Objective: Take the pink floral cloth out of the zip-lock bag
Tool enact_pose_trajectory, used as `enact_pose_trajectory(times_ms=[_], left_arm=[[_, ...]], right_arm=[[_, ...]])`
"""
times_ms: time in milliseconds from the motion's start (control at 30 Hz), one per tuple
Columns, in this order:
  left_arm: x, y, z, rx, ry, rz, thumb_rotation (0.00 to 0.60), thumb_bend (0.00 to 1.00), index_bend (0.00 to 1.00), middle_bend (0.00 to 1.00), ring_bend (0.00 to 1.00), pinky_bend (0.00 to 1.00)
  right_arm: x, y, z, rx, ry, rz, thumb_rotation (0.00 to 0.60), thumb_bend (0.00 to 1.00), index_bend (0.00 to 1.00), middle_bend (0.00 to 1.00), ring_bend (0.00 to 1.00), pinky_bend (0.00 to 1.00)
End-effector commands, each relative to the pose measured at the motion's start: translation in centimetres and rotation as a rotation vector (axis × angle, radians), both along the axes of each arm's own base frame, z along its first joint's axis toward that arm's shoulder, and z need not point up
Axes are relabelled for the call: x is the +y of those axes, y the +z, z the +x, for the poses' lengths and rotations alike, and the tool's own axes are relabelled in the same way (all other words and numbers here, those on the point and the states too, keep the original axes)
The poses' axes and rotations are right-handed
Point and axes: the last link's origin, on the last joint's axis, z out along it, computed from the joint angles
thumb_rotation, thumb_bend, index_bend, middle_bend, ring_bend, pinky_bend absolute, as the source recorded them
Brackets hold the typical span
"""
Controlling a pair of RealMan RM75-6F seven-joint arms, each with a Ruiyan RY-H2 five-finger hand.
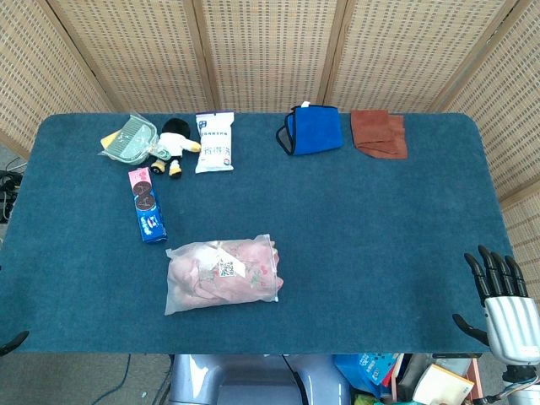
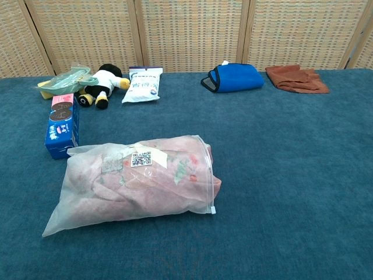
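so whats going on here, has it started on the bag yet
Not yet. The zip-lock bag lies flat on the blue table with the pink floral cloth still inside, and nothing is touching it. The right hand waits at the table's near right edge, fingers spread and empty. Only a dark tip at the head view's lower left edge may be the left hand.

Table [image 1: 354, 253]: deep teal-blue cover, the landmark for all entries.
Near its centre-left: zip-lock bag [image 1: 221, 274], clear and frosted, with a white QR label; inside, pink floral cloth [image 2: 175, 169], pale pink with red and green flower print.
Just beyond the bag: biscuit box [image 1: 147, 205], blue with a pink end.
Far left edge: pale green packet [image 1: 128, 139]; plush toy [image 1: 171, 145], black, white and yellow; white wipes pack [image 1: 214, 142] with blue print.
Far right edge: blue pouch [image 1: 313, 129], black-trimmed; rust-brown cloth [image 1: 380, 132].
Near right corner: right hand [image 1: 502, 305], black fingers, silver back.
Behind the table: tan woven screen [image 1: 270, 51].
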Motion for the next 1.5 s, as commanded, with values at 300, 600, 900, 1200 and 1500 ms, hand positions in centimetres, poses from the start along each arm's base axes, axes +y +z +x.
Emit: enact_pose_trajectory(times_ms=[300,600,900,1200,1500], left_arm=[[-0.1,0.0,0.0,0.000,0.002,-0.008,0.600,0.08,0.00,0.00,0.00,0.00],[2.4,-2.3,0.6,-0.031,-0.043,-0.136,0.600,0.08,0.00,0.00,0.00,0.00],[9.6,-8.6,4.2,-0.112,-0.141,-0.290,0.600,0.08,0.00,0.00,0.00,0.00],[14.1,-15.2,9.6,-0.159,-0.225,-0.436,0.600,0.08,0.00,0.00,0.00,0.00],[15.6,-20.0,14.0,-0.171,-0.257,-0.553,0.600,0.08,0.00,0.00,0.00,0.00]], right_arm=[[0.0,0.0,0.0,-0.001,-0.001,0.002,0.600,0.00,0.00,0.00,0.00,0.00],[0.0,-0.1,0.0,-0.003,-0.005,0.003,0.600,0.00,0.00,0.00,0.00,0.00],[-0.2,0.6,0.0,-0.047,-0.003,-0.002,0.600,0.00,0.00,0.00,0.00,0.00],[-0.6,0.7,-0.3,-0.058,-0.015,0.007,0.600,0.00,0.00,0.00,0.00,0.00],[-1.0,0.6,-0.6,-0.062,-0.032,0.018,0.600,0.00,0.00,0.00,0.00,0.00]])
